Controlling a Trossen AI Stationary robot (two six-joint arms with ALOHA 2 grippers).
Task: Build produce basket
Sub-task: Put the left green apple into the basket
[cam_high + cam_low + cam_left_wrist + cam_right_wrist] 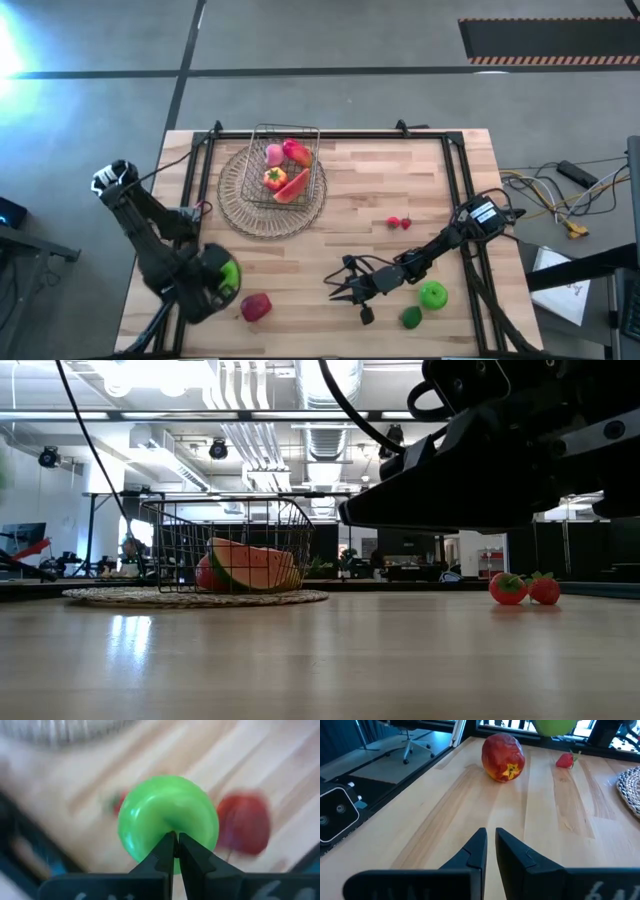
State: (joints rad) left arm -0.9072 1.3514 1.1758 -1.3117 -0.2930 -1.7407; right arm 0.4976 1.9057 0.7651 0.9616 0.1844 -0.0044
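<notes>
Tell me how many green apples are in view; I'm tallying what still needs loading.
2. One green apple is pinched in the left hand near the table's front-left corner; the other lies loose near the front-right, beside a dark green piece. Others could be hidden.

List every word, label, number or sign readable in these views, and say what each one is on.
None can be read.
White label on the right arm: print too small to read.
White sheet of paper beside the table, at the right edge of the high view: marks too small to read.
Basket, green apple and red apple: no text on them.
</notes>
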